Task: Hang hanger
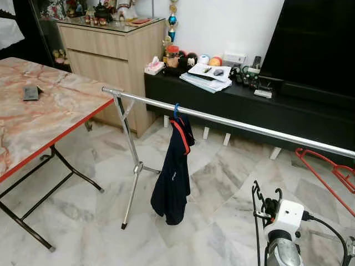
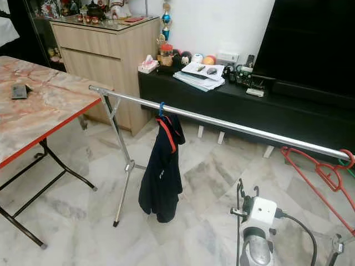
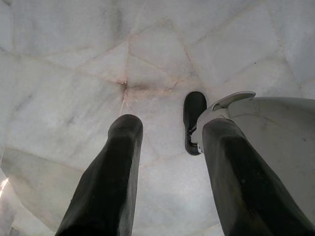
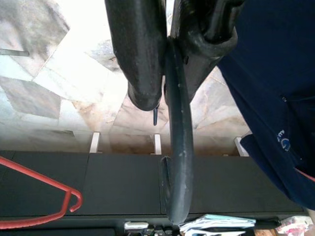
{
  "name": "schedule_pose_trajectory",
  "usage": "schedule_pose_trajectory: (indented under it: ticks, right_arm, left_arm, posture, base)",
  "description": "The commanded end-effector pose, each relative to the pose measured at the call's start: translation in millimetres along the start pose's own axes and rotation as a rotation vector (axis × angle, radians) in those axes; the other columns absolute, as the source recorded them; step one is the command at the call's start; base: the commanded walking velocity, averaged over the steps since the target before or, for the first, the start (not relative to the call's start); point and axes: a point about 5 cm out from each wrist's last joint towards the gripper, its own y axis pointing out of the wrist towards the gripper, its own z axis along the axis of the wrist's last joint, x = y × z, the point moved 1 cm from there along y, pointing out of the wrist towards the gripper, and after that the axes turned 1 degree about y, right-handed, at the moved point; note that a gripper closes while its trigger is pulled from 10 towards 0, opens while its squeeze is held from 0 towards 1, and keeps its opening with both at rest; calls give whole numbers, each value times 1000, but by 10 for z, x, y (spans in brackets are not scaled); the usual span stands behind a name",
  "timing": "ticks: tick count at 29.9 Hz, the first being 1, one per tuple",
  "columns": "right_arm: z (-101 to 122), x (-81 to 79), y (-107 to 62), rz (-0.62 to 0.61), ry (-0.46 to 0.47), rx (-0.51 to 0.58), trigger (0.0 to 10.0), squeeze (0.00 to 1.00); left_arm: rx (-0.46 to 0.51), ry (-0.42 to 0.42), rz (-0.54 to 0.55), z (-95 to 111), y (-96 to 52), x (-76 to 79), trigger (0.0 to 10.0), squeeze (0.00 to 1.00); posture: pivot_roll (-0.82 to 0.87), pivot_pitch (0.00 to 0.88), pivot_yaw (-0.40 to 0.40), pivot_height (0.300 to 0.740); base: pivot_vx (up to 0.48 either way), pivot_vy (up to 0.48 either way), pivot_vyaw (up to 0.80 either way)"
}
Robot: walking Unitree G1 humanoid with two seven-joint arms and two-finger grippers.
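job in hand, i think, is to get the hook over the rail, so start with the right wrist view. the right gripper (image 4: 167,93) has its two black fingers pinched tight on a dark hanger (image 4: 177,147). the hanger's long side runs straight out along the fingers and past their tips. its hook curls at the far end and points away from the robot, toward the black cabinet (image 4: 113,182). the blue jacket (image 4: 266,88) is near it on one side, and a red hanger (image 4: 39,187) is off on the other side. next, the left eye view. the right gripper is low, down by the floor, well under the silver rail (image 1: 233,123), with its fingers pointing forward. the blue jacket hangs on the rail near the table (image 1: 39,116), and the red hanger hangs far along the other end. the bare part of the rail between them looks like the best spot. to do it well, i think the arm should go up higher than the rail, keep the hook's open side facing down, then come down slowly and let go only when the hook sits on the rail. last, the left wrist view. the left gripper (image 3: 172,142) hangs over the marble floor (image 3: 74,64) with its fingers wide apart and nothing in them.
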Motion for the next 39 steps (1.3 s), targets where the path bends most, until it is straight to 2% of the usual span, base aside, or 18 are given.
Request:
schedule_pose_trajectory:
  ticks: [1,5,18,31,39]
  right_arm:
    - [25,13,31,-9,7,-6,10000,0]
    - [27,15,35,-9,6,-7,10000,0]
    - [43,0,49,-7,6,-5,10000,0]
    - [45,1,55,-6,8,-7,10000,0]
    - [75,-3,62,-18,10,14,10000,0]
  left_arm:
    - [-6,6,3,-14,-7,-28,10000,0]
    - [-6,6,-1,-14,-5,-16,10000,0]
    - [0,24,-23,-1,16,128,10000,0]
    - [-6,25,-14,-56,-7,78,10000,0]
    - [-1,28,-18,-35,-4,63,10000,0]
  posture:
    - [79,0,-51,740]
    - [79,0,-53,740]
    - [79,0,-56,740]
    - [84,0,-59,740]
    - [84,0,-61,740]
  base:
    - [0,0,0]
    - [0,0,0]
    - [257,0,0]
    - [327,0,0]
    - [0,0,0]
